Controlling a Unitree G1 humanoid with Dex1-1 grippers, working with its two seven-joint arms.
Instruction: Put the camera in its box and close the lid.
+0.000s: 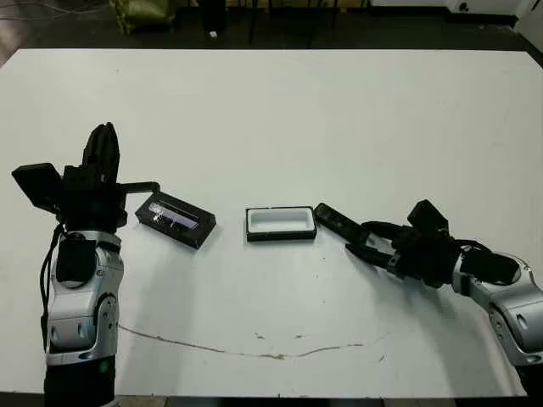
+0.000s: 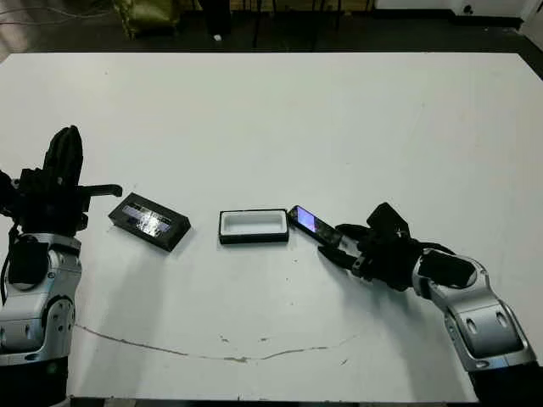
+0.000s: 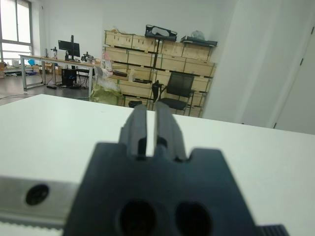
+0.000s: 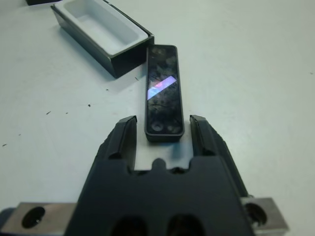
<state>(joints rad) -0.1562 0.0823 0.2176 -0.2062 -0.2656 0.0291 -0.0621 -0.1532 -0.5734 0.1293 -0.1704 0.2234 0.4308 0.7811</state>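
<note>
Near edge of the table (image 1: 280,127): I see a thin brownish crack line (image 1: 254,349) running across the white surface.

Right gripper (image 4: 162,132) lies low on the table at near right, pointing left and far toward the camera. Its fingers (image 4: 123,135) are spread, one on each side of the camera's near end. In the right wrist view I see a sliver of table between each pad and the camera's sides, so no pinch.

Camera (image 2: 314,225) lies flat on the table, screen face up, a bluish-white glint across it. It sits angled, its far end right at the box's right end; touching or just apart, I cannot tell.

Box (image 2: 253,226) sits mid-table, open, white lining showing, nothing in it.

Lid (image 2: 149,222) lies left of the box, well apart from it, glossy window up, turned at a slant.

Left gripper (image 1: 103,153) is held about level at far left, off the table, just left of the lid. In the left wrist view its fingers (image 3: 138,129) stand pressed nearly together with only a slim slit between, holding nothing.
</note>
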